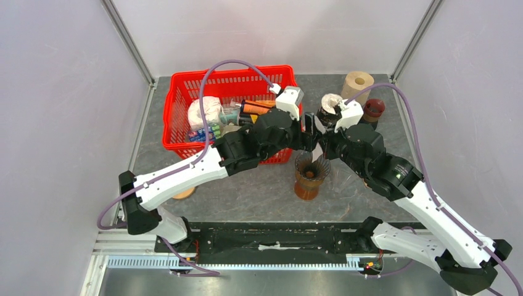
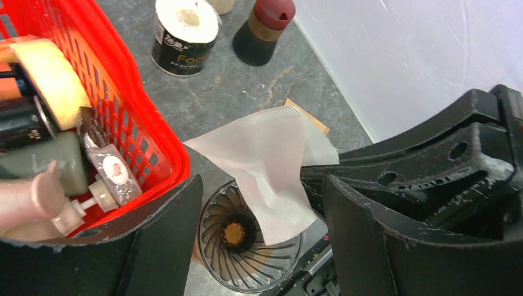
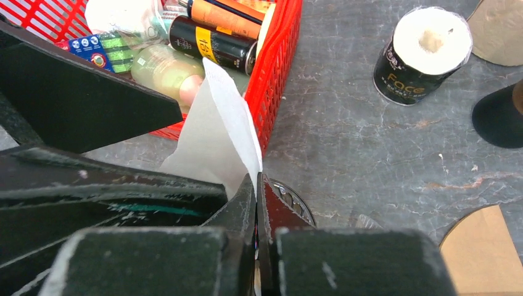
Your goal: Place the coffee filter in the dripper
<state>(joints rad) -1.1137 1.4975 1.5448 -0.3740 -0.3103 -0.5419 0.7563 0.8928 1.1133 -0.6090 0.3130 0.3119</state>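
The bench (image 1: 247, 197) is a grey, stone-patterned slab. White walls (image 1: 55, 92) close it in on the left, far and right sides, with metal posts at the two far corners. A red basket (image 1: 229, 75) full of bottles and packets stands toward the far left corner. A wrapped paper roll (image 1: 330, 108), a brown roll (image 1: 358, 83) and a dark bottle (image 1: 373, 111) with a maroon cap stand near the far edge, right of the basket.

The dripper (image 2: 240, 240) is a dark, ribbed, see-through cone on a brown base. It stands upright near the middle of the bench, just off the basket's near right corner.

The filter (image 2: 271, 166) is white, thin paper, folded flat, with a crimped seam along one edge. It hangs tilted above the dripper, lower end over the dripper's mouth. I cannot tell whether it touches the ribs.

My right gripper (image 3: 256, 185) is closed flat on the filter's edge, with the sheet rising out from between its fingers. My left gripper (image 2: 260, 182) is spread wide and holds nothing. Its fingers stand on either side of the filter and dripper.
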